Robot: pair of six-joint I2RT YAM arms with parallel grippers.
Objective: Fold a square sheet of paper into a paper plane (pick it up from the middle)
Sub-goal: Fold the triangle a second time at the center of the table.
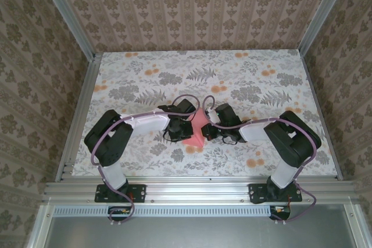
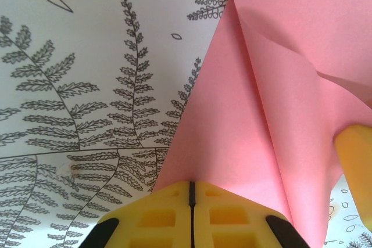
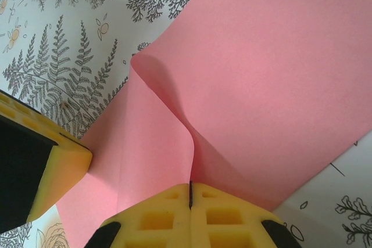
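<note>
**Top view.** My left claw [image 1: 186, 127] and right claw [image 1: 209, 130] crowd the square sheet of paper [image 1: 195, 136]. They cover its side edges, and the fingertips are too small for me to tell how they meet it.

**Left wrist view.** The sheet runs off the top and right edges. Its near border disappears between the left claw's closed pads [image 2: 157, 219], which the bottom edge cuts. One yellow finger [image 2: 356, 166] of the right claw is clipped at the right edge.

**Right wrist view.** The sheet again leaves the frame at top and right, and its raised fold vanishes into the right claw's seam. A left-claw finger [image 3: 43, 166] is cut off at the left edge. The desk [image 3: 64, 56] beneath the paper is hidden from me.
</note>
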